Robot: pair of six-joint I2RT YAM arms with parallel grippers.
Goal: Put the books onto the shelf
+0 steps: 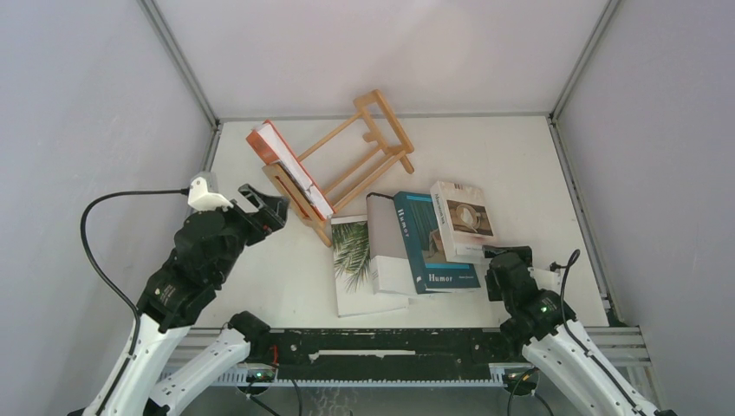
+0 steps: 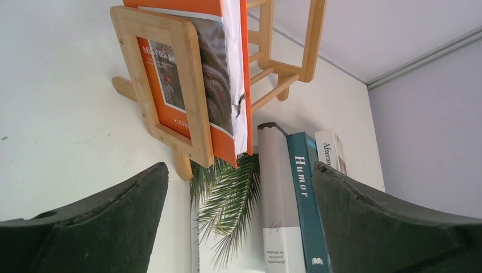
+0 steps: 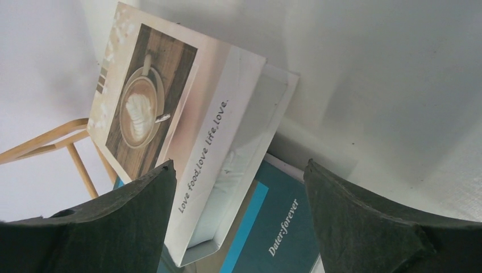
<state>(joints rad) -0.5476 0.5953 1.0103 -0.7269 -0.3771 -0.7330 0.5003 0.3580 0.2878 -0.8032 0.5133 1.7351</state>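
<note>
Lying on white table [image 1: 520,156]: four books [image 1: 431,243]; grey walls [image 1: 78,95].

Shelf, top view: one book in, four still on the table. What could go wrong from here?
1. The orange book stands alone at the end of the shelf nearest the left arm. The open left gripper is close, and a bump might tip the book or shift the shelf.
2. The cup book overlaps the teal book, so the open right gripper could drag both when picking.
</note>
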